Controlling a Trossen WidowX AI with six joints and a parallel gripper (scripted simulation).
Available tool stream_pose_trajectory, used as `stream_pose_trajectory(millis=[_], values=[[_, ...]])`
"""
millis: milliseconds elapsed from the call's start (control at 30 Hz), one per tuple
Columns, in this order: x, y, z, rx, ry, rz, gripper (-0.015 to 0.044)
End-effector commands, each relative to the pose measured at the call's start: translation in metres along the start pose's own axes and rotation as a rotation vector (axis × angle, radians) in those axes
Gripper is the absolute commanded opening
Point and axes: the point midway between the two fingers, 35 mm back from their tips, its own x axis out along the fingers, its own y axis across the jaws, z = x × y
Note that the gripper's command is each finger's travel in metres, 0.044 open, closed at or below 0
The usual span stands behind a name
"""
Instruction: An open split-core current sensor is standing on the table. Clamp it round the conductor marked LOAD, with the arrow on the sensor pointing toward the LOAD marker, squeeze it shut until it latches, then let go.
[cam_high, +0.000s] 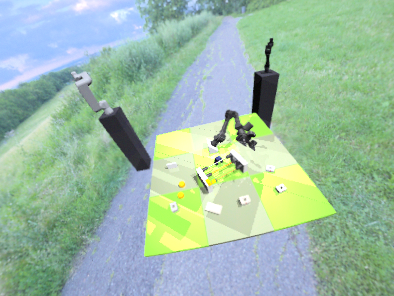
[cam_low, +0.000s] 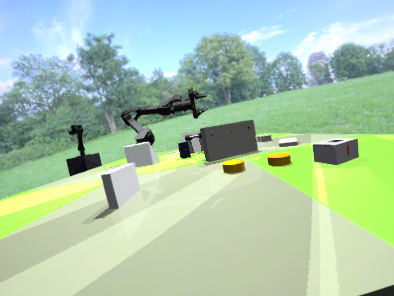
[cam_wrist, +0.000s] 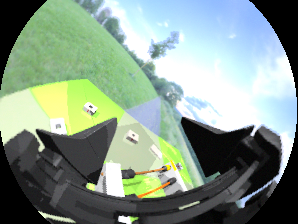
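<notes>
The sensor is a small dark blue block (cam_high: 218, 160) (cam_low: 185, 149), with a red mark in the exterior view. It stands beside the conductor rack, whose end panels (cam_high: 203, 180) (cam_low: 230, 142) are joined by several thin conductors. Two orange conductors (cam_wrist: 150, 171) (cam_wrist: 156, 189) show low in the wrist view. The LOAD marker, the sensor's arrow and its jaw cannot be made out. My gripper (cam_high: 254, 142) (cam_low: 206, 103) (cam_wrist: 150, 120) is open with nothing between its fingers. It hangs in the air above the rack's height, clear of the sensor and the conductors.
Yellow discs (cam_high: 181, 184) (cam_low: 234, 166) lie near the rack. A grey box (cam_low: 336, 151), an upright white block (cam_low: 121, 185) and several small pale blocks stand around it. Two dark pedestals (cam_high: 126, 140) (cam_high: 265, 97) carrying other arms stand at the table's edges.
</notes>
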Motion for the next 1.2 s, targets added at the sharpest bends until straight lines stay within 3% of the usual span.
stream_pose_trajectory(millis=[0, 133, 400, 633, 900, 1167], values=[[-0.006, 0.002, -0.007, -0.034, -0.027, 0.002, 0.0440], [0.000, -0.001, -0.011, -0.042, 0.008, 0.003, 0.0440], [0.067, -0.042, -0.067, -0.051, 0.412, 0.031, 0.0440], [0.100, -0.093, -0.126, 0.080, 0.731, 0.074, 0.0440], [0.107, -0.156, -0.197, 0.361, 1.012, 0.136, 0.0440], [0.092, -0.209, -0.260, 0.756, 1.167, 0.197, 0.0440]])
